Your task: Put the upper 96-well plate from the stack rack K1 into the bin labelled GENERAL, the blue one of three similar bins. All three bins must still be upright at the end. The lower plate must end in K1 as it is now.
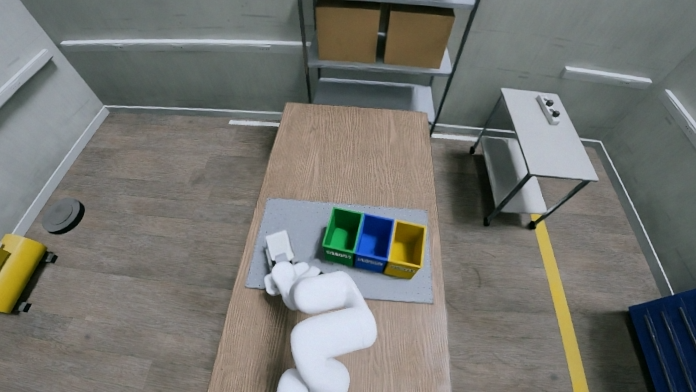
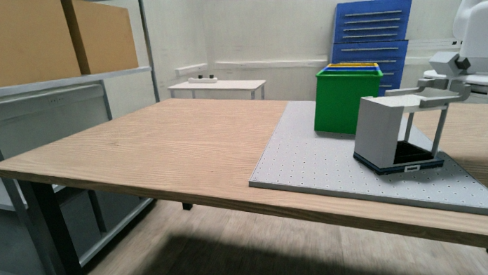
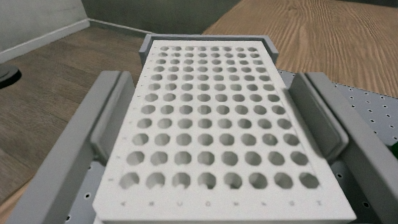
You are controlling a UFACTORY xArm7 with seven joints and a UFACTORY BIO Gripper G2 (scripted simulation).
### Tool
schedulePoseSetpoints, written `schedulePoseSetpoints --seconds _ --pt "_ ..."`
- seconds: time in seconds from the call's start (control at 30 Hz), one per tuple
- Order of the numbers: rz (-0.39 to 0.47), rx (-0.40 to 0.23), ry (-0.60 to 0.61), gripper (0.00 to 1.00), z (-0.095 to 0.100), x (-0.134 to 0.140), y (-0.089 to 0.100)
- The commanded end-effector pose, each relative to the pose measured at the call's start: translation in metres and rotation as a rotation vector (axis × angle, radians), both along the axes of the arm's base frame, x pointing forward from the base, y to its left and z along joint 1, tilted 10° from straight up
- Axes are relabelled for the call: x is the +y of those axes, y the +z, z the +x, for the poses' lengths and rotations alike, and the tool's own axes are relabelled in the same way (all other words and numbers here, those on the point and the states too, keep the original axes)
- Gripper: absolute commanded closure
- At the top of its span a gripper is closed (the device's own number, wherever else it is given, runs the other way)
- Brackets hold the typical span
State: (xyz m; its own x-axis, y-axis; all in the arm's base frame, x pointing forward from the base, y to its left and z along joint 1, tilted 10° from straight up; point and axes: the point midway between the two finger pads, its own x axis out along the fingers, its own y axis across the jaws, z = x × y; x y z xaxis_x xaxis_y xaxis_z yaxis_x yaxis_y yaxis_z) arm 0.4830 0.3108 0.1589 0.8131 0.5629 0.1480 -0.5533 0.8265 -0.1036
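Note:
My gripper (image 1: pixel 280 254) (image 2: pixel 407 98) (image 3: pixel 212 107) is shut on the long sides of the upper plate (image 1: pixel 278 243) (image 2: pixel 396 101) (image 3: pixel 205 116), white with many wells. The plate is about level with the top of the stack rack K1 (image 2: pixel 376 135) (image 3: pixel 210 37). The rack stands upright with a grey wall, thin posts and a dark blue base. A dark shape lies low inside it; I cannot tell whether it is the lower plate. The blue bin (image 1: pixel 373 241) (image 2: pixel 357 69) stands upright between the green bin (image 1: pixel 342 237) (image 2: pixel 345 103) and the yellow bin (image 1: pixel 406 247) (image 2: pixel 371 65).
The rack and bins stand on a grey perforated board (image 1: pixel 305 212) (image 2: pixel 280 165) on a wooden table (image 1: pixel 350 155) (image 2: pixel 182 140). The green bin is the nearest of the three to the rack. The white arm (image 1: pixel 332 332) reaches in from the table's front.

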Motion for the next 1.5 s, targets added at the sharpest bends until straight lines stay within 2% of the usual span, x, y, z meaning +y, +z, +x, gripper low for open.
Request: schedulePoseSetpoints --seconds 0.0,1.47 --pt "0.001 0.0 0.001 1.0 -0.001 0.0 0.009" --pt "0.001 0.0 0.001 1.0 -0.013 0.0 0.071"
